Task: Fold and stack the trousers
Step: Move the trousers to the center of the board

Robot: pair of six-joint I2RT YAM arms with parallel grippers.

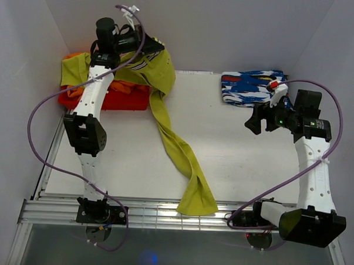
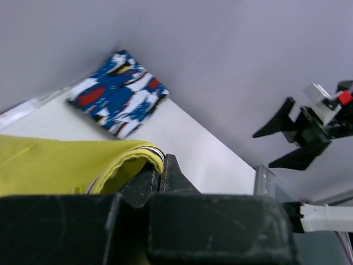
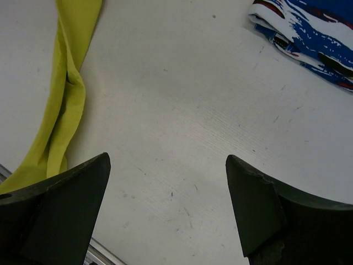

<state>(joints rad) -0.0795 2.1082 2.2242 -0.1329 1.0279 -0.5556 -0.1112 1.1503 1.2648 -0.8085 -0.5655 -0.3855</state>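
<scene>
The yellow-green trousers [image 1: 176, 144] run from the back left of the table diagonally down to its front edge, where one leg end lies flat. My left gripper [image 1: 144, 44] is at the back left, shut on their striped waistband. In the left wrist view the waistband [image 2: 144, 153] is folded over the closed fingertips [image 2: 170, 165]. My right gripper [image 1: 255, 119] hovers open over bare table at the right, with nothing between its fingers [image 3: 83, 182]. One yellow-green leg [image 3: 66, 99] shows at the left of the right wrist view.
A folded blue, white and red patterned cloth [image 1: 249, 87] lies at the back right, near my right gripper. An orange garment [image 1: 111, 95] sits at the back left under my left arm. White walls close in on three sides. A metal rail [image 1: 161, 214] lines the front edge.
</scene>
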